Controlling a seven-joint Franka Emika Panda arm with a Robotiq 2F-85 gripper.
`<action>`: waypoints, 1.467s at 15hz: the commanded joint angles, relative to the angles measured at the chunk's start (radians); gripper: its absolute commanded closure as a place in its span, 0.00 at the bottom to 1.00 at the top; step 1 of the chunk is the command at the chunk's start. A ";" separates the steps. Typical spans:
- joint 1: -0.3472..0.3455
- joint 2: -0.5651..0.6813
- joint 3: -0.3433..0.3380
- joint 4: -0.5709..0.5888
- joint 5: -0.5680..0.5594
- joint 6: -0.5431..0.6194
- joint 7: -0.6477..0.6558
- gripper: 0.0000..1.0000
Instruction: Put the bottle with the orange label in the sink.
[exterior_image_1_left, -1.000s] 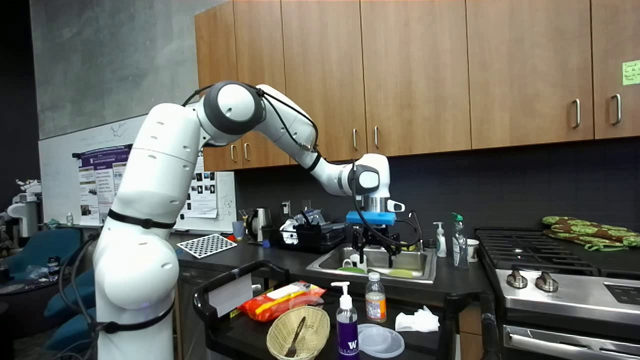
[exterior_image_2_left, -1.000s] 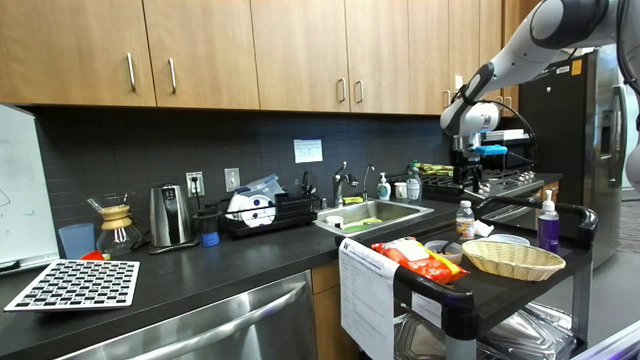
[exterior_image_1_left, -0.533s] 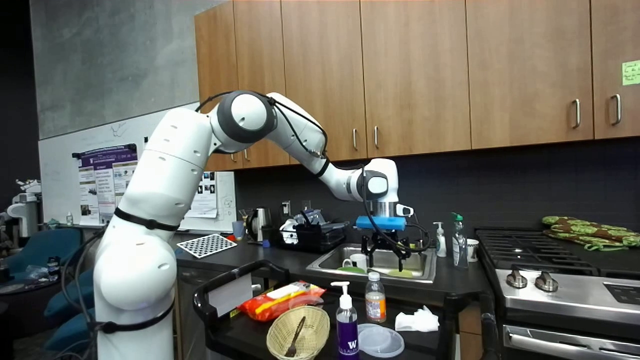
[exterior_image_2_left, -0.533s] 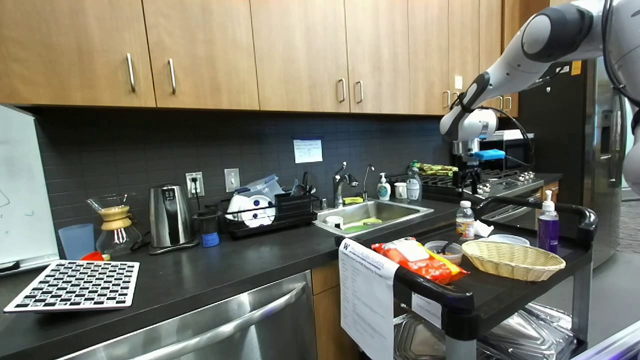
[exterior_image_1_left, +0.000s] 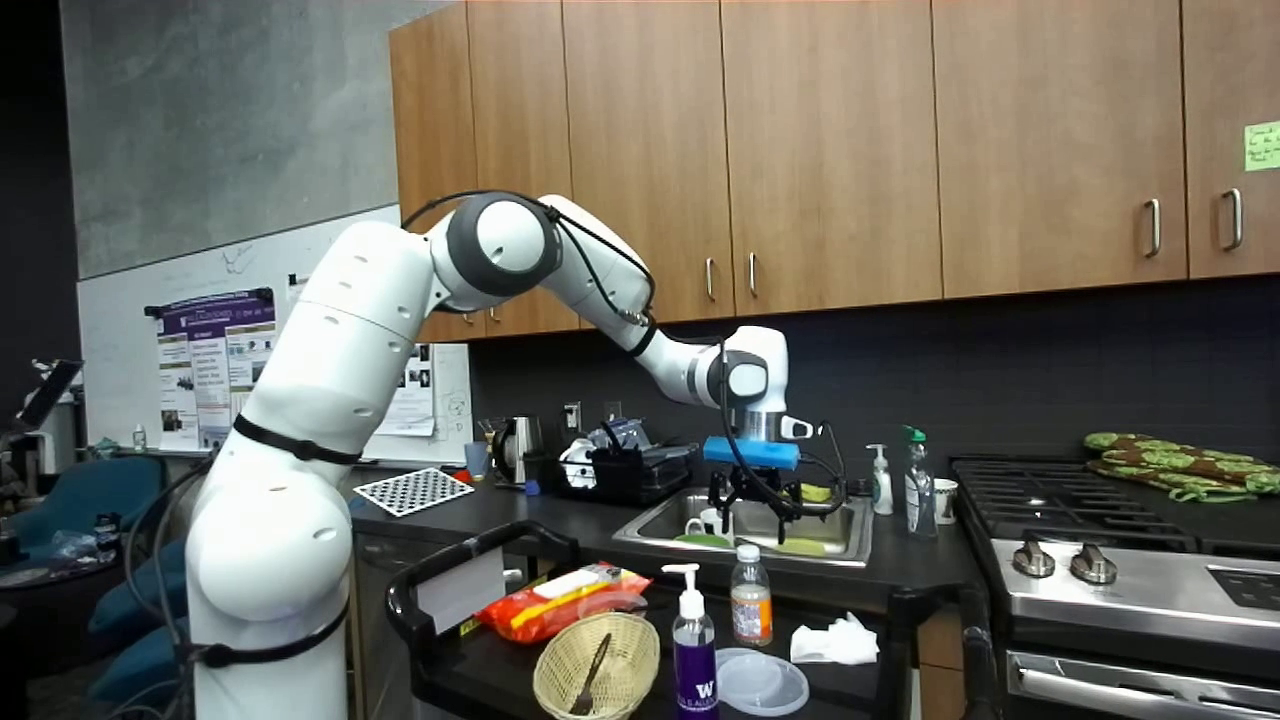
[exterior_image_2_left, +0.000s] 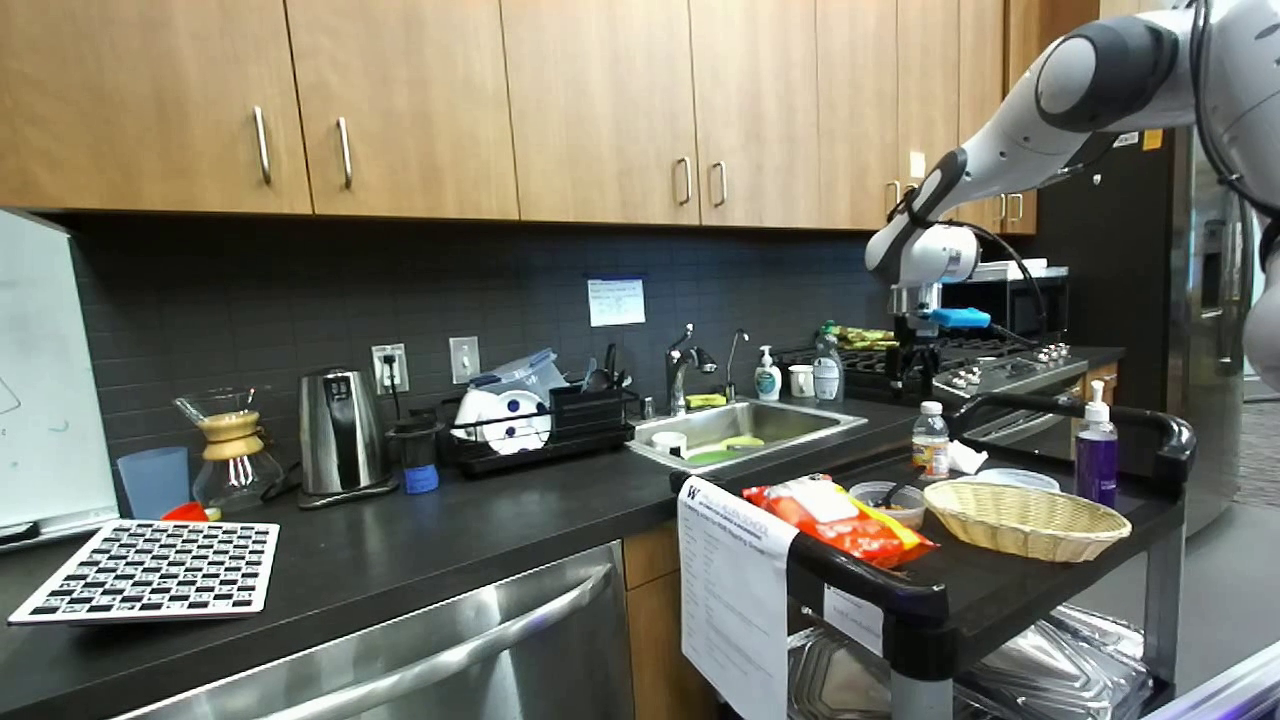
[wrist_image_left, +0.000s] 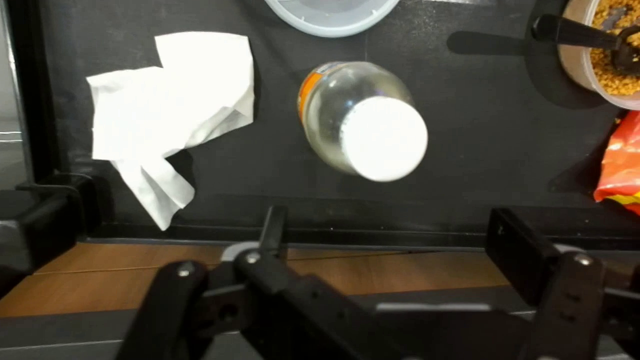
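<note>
The bottle (exterior_image_1_left: 752, 612) is clear with a white cap and an orange label. It stands upright on the black cart, also seen in an exterior view (exterior_image_2_left: 930, 448). In the wrist view the bottle (wrist_image_left: 360, 120) lies ahead of the fingers, its cap just above the gap between the fingertips in the picture. My gripper (wrist_image_left: 387, 220) is open and empty, its fingers wide apart over the cart's edge. In both exterior views my gripper (exterior_image_1_left: 752, 528) (exterior_image_2_left: 912, 385) hangs at about the height of the bottle's cap. The metal sink (exterior_image_1_left: 840, 525) (exterior_image_2_left: 785, 424) is set in the counter behind the cart.
Near the bottle lie a white crumpled napkin (wrist_image_left: 165, 105), a plastic lid (exterior_image_1_left: 762, 682), a purple pump bottle (exterior_image_1_left: 695, 650), a wicker basket (exterior_image_1_left: 570, 665) and a red bag (exterior_image_1_left: 560, 600). A mug (exterior_image_2_left: 670, 441) stands in the sink. A tub with a spoon (wrist_image_left: 580, 50) is near the bag.
My gripper has come lower and, in both exterior views, has lately shifted left in the picture. It stays open. The bottle has not moved.
</note>
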 joint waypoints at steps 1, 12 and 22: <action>-0.012 -0.006 0.013 -0.006 0.004 -0.019 -0.020 0.00; -0.034 -0.050 -0.001 -0.058 0.004 -0.075 -0.017 0.00; -0.028 -0.060 -0.002 -0.094 -0.002 -0.071 -0.011 0.36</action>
